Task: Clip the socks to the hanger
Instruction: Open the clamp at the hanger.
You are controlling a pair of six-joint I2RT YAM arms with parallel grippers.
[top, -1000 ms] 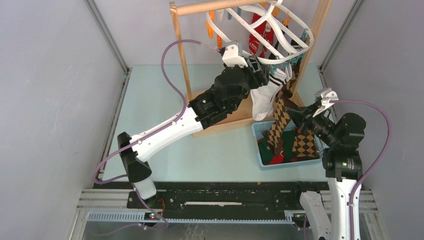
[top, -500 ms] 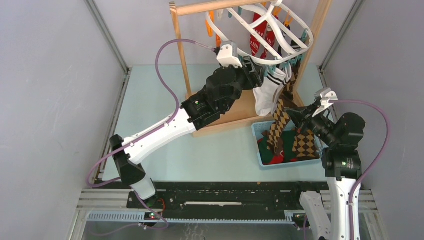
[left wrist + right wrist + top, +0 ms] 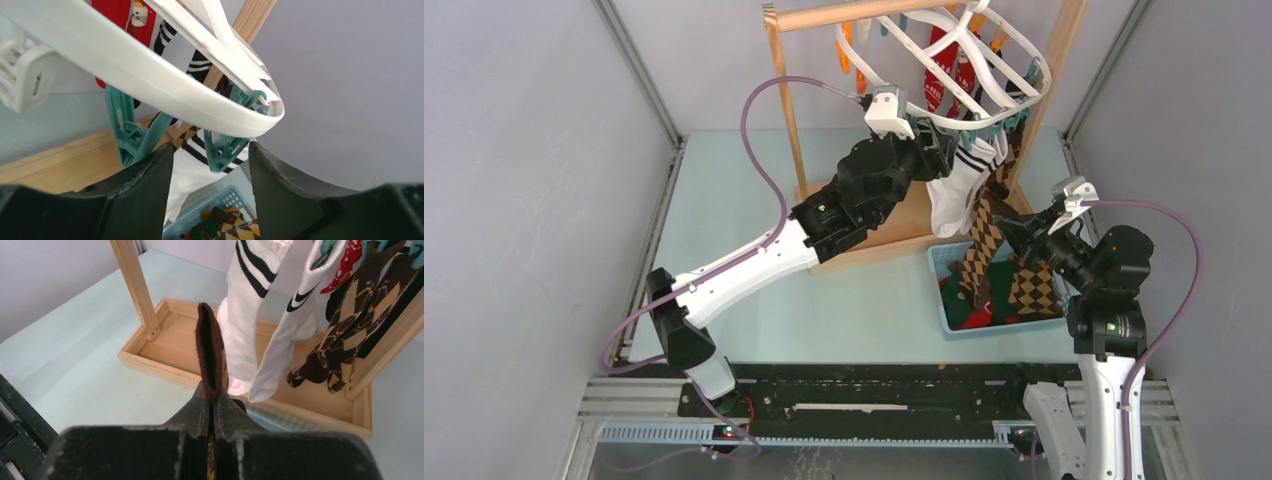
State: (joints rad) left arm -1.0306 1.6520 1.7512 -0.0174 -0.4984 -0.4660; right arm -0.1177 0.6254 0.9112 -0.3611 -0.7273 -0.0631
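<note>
- Your left tool (image 3: 210, 150) stands partly open under the near rim of the white plastic oval drying hanger (image 3: 150, 75). One dangling teal clip (image 3: 227, 150) sits between its fingers. There is a gap on the left finger's side, and you cannot tell whether the right finger touches the clip.
- Your right tool (image 3: 212, 395) is pinched shut on the cuff of a brown and tan argyle sock (image 3: 210, 350). The cuff stands up out of the pinch. In the top view the rest of the sock hangs down into the blue plastic basket (image 3: 936, 270) on the worktop.
- The relation that matters: the clip lies up, away and to the left of the held cuff, and well apart from it. The left arm is already at the clip, so the right arm has the travelling to do.
- The sock's long axis runs roughly vertical, cuff uppermost. Judged from here, the cuff edge will need to meet the clip's mouth from below.
- Two white socks with black stripes (image 3: 250, 305) hang between the cuff and the clip, and more argyle socks hang just beside them on the right.
- The right post of the wooden rack (image 3: 1064, 50) stands close to that end of the hanger, so room there is tight. More open room lies towards the rack's middle, above its wooden base tray (image 3: 165, 340).
</note>
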